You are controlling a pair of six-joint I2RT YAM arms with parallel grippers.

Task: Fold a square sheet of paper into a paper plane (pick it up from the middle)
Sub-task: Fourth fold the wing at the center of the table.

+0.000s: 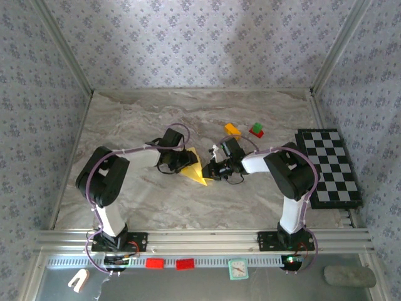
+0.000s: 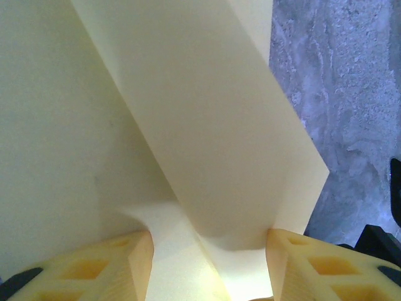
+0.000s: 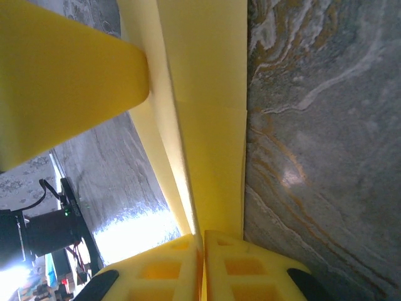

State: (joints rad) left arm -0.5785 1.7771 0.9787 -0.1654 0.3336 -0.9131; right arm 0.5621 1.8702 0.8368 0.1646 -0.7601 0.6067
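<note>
Your right gripper (image 3: 202, 239) pinched the folded yellow paper sheet (image 1: 195, 169) on the marbled table (image 1: 250, 204); your left gripper (image 2: 210, 244) stood half-open, seemingly straddling it loosely.

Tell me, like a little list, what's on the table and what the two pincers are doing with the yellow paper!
Paper: yellow paper, partly folded, in the middle of the table
Left pincer: open, fingers apart, a raised paper flap between them
Right pincer: shut on the yellow paper
Blocks: orange block and green-and-red block, beyond the paper, not touched
Board: checkered board, on the right side
</note>
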